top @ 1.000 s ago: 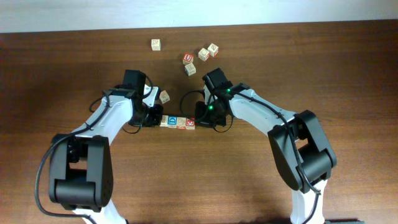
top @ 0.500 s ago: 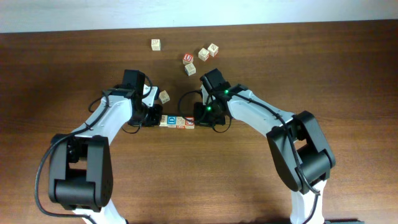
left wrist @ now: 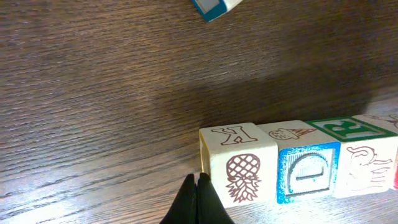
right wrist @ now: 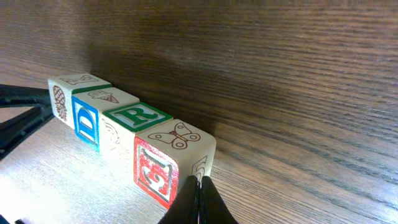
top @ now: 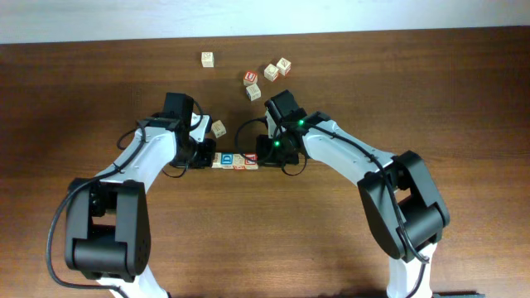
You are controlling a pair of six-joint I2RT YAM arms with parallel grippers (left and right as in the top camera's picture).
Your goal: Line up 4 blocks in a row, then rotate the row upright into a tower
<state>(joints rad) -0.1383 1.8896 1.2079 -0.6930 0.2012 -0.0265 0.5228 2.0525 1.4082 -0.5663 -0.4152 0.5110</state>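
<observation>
Flanking a row of four blocks (top: 236, 161) around the middle of the table (top: 464, 99), well clear of its edges, we have both sets of jaws pinched together, holding nothing. Our left gripper (left wrist: 198, 200) meets the pineapple block (left wrist: 239, 173) at one end, and our right gripper (right wrist: 199, 200) meets the red block (right wrist: 154, 171) at the other.

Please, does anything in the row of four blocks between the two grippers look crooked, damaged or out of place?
Nothing stands out. The pineapple block, blue D block, green R block and red block sit in one straight row, sides touching, none tipped. The left gripper and right gripper are shut at either end.
</observation>
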